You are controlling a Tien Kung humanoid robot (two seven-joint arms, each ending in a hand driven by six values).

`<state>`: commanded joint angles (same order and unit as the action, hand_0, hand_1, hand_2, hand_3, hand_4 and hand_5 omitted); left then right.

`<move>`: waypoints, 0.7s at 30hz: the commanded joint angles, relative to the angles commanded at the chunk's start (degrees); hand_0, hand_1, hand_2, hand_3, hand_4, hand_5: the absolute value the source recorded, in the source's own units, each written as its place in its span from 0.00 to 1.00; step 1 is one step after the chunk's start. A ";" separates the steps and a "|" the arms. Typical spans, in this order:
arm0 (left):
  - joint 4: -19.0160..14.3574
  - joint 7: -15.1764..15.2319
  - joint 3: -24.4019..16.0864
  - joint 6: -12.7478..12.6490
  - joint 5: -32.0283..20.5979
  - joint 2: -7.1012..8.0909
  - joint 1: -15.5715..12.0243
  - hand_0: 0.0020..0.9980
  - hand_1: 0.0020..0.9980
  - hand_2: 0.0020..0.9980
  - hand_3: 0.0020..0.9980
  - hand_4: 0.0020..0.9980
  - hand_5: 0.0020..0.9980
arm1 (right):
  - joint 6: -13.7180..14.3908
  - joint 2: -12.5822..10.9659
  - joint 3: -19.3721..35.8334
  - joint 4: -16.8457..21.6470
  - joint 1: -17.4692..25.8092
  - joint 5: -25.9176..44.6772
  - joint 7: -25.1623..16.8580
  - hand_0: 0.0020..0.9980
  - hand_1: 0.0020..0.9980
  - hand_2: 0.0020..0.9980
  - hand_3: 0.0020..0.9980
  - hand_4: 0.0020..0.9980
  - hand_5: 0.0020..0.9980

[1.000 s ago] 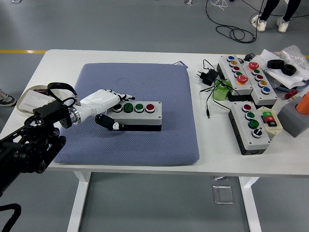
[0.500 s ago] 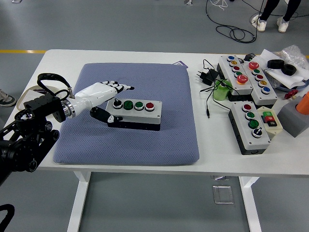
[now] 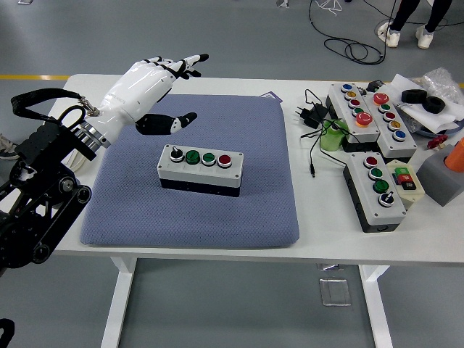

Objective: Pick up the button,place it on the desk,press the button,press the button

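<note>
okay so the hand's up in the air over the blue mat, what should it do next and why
Probably lower the left hand back down toward the button box. The hand hangs open above the mat, touching nothing, while the box already sits flat there with its four buttons facing up, so pressing one seems the step left.

I lifted my left hand [image 3: 156,83] off the button box [image 3: 201,168], where its fingers [image 3: 190,62] had rested over the left-end buttons with the thumb at the front face, and drew it up and back, fingers spread, clear above the blue mat [image 3: 261,196].
</note>
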<state>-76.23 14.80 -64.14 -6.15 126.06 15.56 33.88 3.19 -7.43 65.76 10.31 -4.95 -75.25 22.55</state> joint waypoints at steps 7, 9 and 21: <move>-3.24 -6.69 2.66 4.92 0.37 0.10 0.03 0.04 0.00 0.00 0.70 0.58 0.00 | 0.02 -0.04 -0.11 0.00 -0.01 0.19 -0.06 0.66 0.63 0.70 0.58 0.36 0.21; -2.99 -7.71 3.10 7.34 1.85 0.13 0.24 0.04 0.00 0.00 0.70 0.58 0.00 | 0.02 -0.06 -0.17 0.00 -0.03 0.24 -0.07 0.66 0.63 0.70 0.58 0.36 0.21; -1.06 -10.05 5.82 17.08 3.94 0.22 0.82 0.05 0.00 0.00 0.71 0.54 0.00 | 0.04 -0.09 -0.34 0.00 -0.10 0.53 -0.09 0.66 0.63 0.70 0.58 0.36 0.21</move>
<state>-77.29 4.75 -58.32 10.93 130.00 15.78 34.70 3.22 -7.52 65.42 10.31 -5.06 -74.72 22.46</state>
